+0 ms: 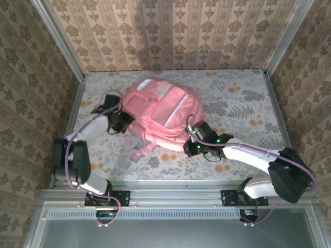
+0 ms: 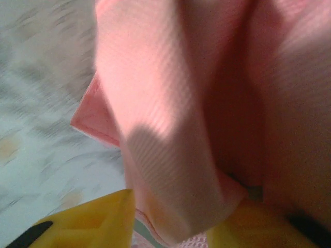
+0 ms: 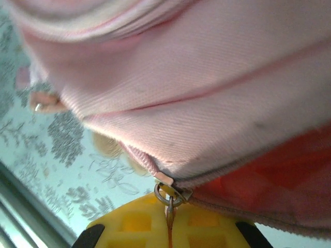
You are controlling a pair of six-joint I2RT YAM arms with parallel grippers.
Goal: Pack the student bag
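— How far had the packing got?
— Barely begun, I judged; the student bag lay flat on the table; the right gripper, at the bag's near edge, was pinched tight on its zipper pull.
— And the left gripper?
— At the bag's left side; fingers parted around a fabric fold; unzipping and filling remained.
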